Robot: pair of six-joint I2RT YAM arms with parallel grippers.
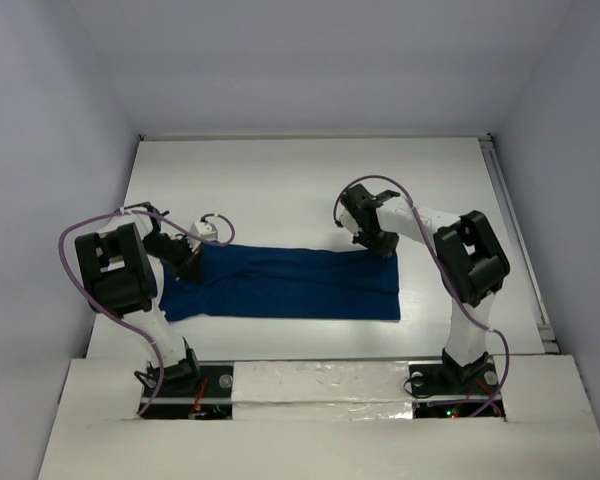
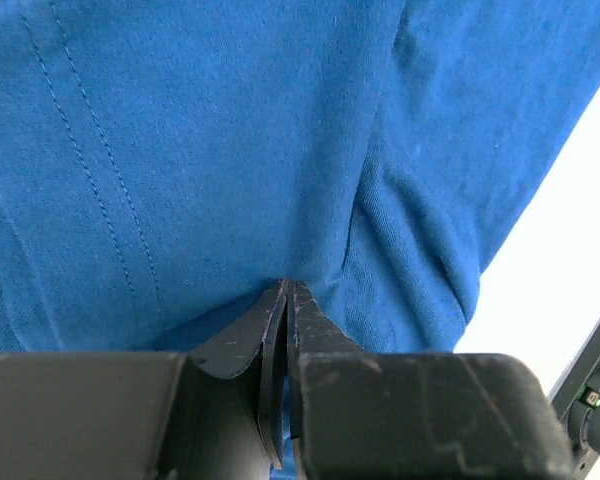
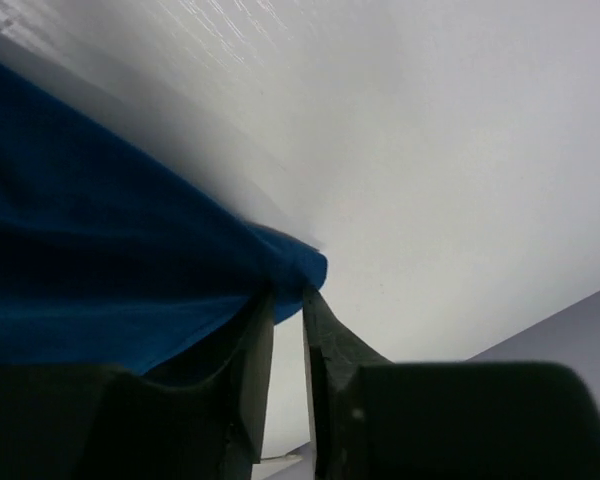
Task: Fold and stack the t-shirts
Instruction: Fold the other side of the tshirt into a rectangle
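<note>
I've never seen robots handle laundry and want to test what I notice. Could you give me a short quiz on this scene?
1. True or false: the t-shirt lies on the table, stretching from one gripper to the other.
2. Which gripper is pinched shut on the cloth? A) left gripper B) right gripper
3. Fill in: the right gripper sits at a corner of the t-shirt with its fingers slightly ___.

Key: 1 true; 2 A; 3 open.

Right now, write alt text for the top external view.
A dark blue t-shirt lies as a long flat band on a white table. The left claw meets it inward from its left end, the right claw its far right corner.
</note>
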